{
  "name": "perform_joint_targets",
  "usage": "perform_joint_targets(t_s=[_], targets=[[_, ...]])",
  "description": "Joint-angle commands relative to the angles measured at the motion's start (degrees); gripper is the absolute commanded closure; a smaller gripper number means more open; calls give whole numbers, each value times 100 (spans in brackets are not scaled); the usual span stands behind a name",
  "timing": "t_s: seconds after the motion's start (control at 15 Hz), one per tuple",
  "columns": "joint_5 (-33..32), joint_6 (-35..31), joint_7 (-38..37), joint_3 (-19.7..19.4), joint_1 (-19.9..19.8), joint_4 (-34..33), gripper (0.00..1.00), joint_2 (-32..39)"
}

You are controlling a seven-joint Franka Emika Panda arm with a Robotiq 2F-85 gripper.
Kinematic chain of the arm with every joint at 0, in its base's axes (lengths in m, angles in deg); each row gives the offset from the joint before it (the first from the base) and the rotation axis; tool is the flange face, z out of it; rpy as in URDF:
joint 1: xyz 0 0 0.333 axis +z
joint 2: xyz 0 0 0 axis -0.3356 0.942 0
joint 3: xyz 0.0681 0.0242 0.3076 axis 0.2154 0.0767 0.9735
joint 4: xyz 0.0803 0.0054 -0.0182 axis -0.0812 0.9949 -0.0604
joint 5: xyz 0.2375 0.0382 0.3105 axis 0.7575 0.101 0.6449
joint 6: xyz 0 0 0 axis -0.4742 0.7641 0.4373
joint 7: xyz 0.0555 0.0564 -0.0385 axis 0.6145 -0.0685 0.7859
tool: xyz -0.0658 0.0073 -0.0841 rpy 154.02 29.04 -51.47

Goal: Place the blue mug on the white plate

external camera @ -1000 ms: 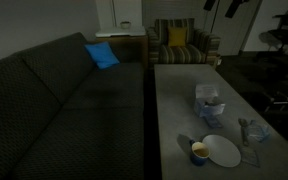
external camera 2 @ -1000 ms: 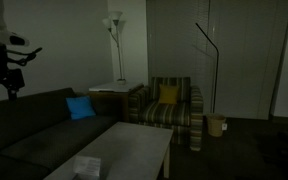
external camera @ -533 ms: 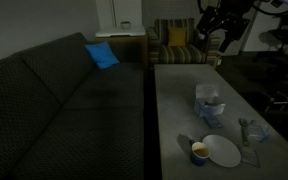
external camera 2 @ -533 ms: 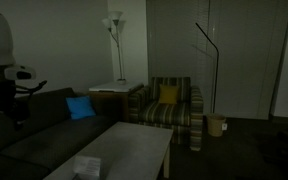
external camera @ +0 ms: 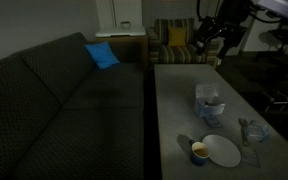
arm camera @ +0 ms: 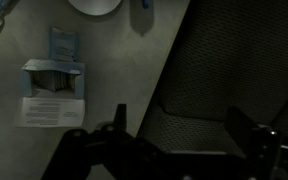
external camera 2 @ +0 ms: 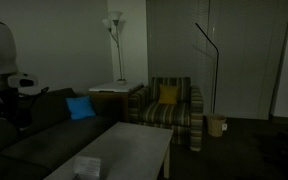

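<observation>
The blue mug [external camera: 198,152], yellowish inside, stands on the grey table [external camera: 179,95] near its front end, against the left rim of the white plate [external camera: 223,151]. My gripper [external camera: 216,35] hangs high over the far end of the table, far from the mug. In the wrist view the gripper [arm camera: 182,128] is open and empty, with its dark fingers [arm camera: 120,118] wide apart over the table's edge and the sofa. The plate [arm camera: 94,5] and a bit of the mug [arm camera: 142,8] show at the top edge of that view.
An open box [external camera: 209,100] of flat packets stands mid-table and also shows in the wrist view [arm camera: 52,85]. A glass [external camera: 252,130] stands right of the plate. A dark sofa [external camera: 54,110] with a blue cushion [external camera: 101,55] runs along the table. A striped armchair [external camera: 176,45] stands behind it.
The arm has come into view at the top right over the far end of the table and has dropped a little. The mug, plate and open box have not moved.
</observation>
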Motion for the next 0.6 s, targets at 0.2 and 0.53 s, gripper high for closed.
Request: perform_joint_targets(t_s=[0.2,0.53], targets=[[-647,250,-631,-434,391,-1051,0,1288],[-1239,1330,-913,-661,921,-2174,0,2352]])
